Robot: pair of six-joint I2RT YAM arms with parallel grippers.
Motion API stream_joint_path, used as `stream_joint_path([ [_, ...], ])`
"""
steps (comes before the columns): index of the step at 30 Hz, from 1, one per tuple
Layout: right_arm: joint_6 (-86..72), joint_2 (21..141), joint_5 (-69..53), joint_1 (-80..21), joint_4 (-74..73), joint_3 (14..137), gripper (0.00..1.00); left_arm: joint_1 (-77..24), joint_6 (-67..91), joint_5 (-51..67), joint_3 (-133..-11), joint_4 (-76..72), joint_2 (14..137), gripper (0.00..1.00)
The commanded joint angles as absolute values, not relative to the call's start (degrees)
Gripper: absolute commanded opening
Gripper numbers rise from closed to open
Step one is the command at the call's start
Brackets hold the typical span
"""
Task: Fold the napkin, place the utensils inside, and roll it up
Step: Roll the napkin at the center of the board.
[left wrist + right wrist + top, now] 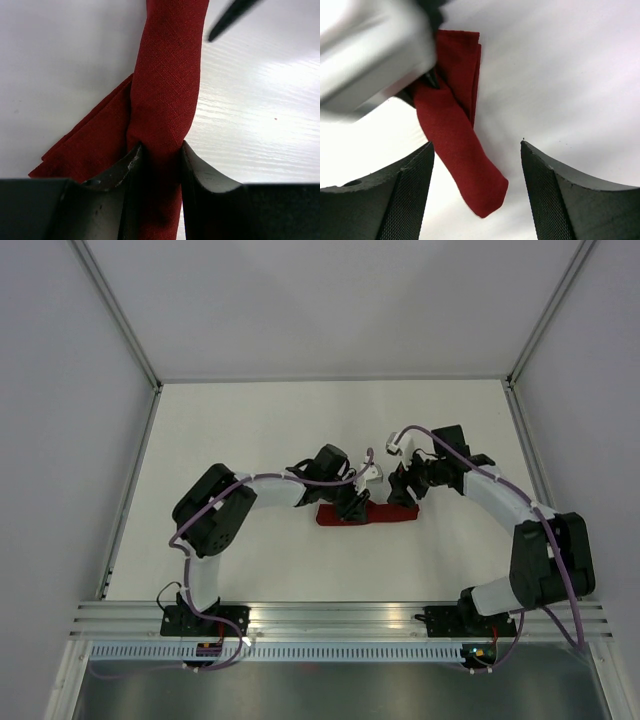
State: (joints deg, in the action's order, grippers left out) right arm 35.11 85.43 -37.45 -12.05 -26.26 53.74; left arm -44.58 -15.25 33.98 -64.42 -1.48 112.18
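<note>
Left gripper (160,152) is pinching the rolled napkin (167,85) between its jaws. Right gripper (476,155) is standing open, the roll's far end lying below its jaws, untouched. Fork is not showing. Judgement: close right squarely on that end; tuck the flap spilling beside the left jaw.

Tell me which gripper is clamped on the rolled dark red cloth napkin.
The left gripper: its fingers pinch the rolled dark red cloth napkin. The right gripper stands open, fingers clear of it.
</note>
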Motion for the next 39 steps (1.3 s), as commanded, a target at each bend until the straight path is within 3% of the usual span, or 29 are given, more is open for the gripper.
stream_joint_path([
  [1,35.9,77.3,-39.6,-12.2,-19.5,48.0,0.76,-42.4,-11.9,44.3,-65.6,12.0,119.5,0.02],
  [7,43.1,68.8,-37.4,-14.4,-16.8,39.4,0.79,-40.3,-13.4,51.8,-74.5,23.2,126.0,0.04],
  [13,46.6,64.7,-23.9,-24.5,-8.2,30.8,0.79,-40.0,-16.3,54.5,-84.0,34.4,132.3,0.07],
  [22,48.1,69.9,-16.3,-33.4,-3.1,28.6,0.79,-39.7,-17.1,55.5,-87.5,39.3,135.2,0.10],
  [25,48.0,71.6,-16.3,-34.3,-3.3,28.9,0.75,-39.7,-17.0,55.5,-87.6,39.4,135.0,0.13],
  [29,47.6,73.0,-16.8,-34.6,-5.0,29.5,0.67,-39.6,-16.8,55.0,-87.9,39.3,134.6,0.26],
  [31,47.5,73.6,-17.3,-34.6,-6.2,30.1,0.61,-39.5,-16.8,55.1,-88.1,39.2,134.3,0.30],
  [35,47.5,74.0,-18.5,-34.5,-9.4,30.4,0.37,-39.5,-16.6,55.2,-87.9,38.0,131.7,0.36],
  [39,47.6,74.4,-19.3,-34.5,-11.5,30.8,0.31,-39.1,-15.9,54.8,-87.6,36.3,128.5,0.38],
])
